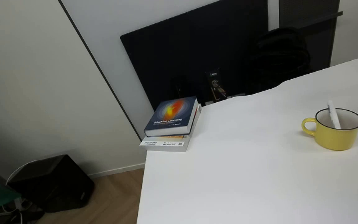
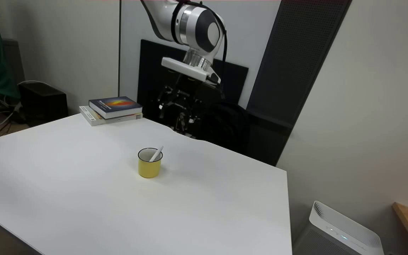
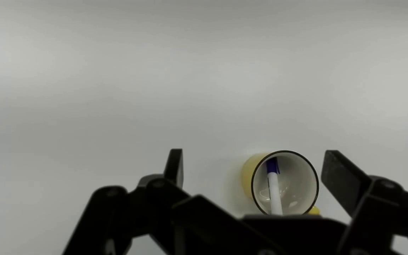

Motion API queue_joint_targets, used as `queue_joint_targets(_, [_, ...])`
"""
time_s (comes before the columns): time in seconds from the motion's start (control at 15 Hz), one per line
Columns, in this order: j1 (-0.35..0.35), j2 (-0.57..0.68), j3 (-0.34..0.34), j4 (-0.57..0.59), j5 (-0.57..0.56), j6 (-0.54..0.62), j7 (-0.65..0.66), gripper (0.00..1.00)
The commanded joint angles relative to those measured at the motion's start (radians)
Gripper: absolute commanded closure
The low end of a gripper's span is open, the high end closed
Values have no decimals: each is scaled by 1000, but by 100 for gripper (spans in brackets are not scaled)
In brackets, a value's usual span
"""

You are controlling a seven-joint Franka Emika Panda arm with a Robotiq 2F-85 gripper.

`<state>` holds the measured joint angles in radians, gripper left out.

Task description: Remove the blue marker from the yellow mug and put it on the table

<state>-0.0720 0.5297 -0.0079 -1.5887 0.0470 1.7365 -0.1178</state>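
A yellow mug with a dark rim and white inside stands upright on the white table. It also shows in an exterior view and in the wrist view. The marker leans in the mug, its white end above the rim. In the wrist view its blue cap is down inside the mug. My gripper is open and empty, with the mug appearing between its fingers, nearer the right one. In an exterior view the gripper hangs above the table, apart from the mug.
Two stacked books lie at a table corner, also seen in an exterior view. A black backpack and a dark panel stand behind the table. A white appliance stands on the floor beside it.
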Motion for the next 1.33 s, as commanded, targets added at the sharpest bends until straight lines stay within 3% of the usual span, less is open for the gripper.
queue_joint_targets(0.0, [4,3,0,4,-1,-5,1,0])
queue_joint_targets(0.53, [5,49,0,45,-5,-31,-4,0])
queue_joint_targets(1.27, [-5,418,32,442,11,-205,-72,0])
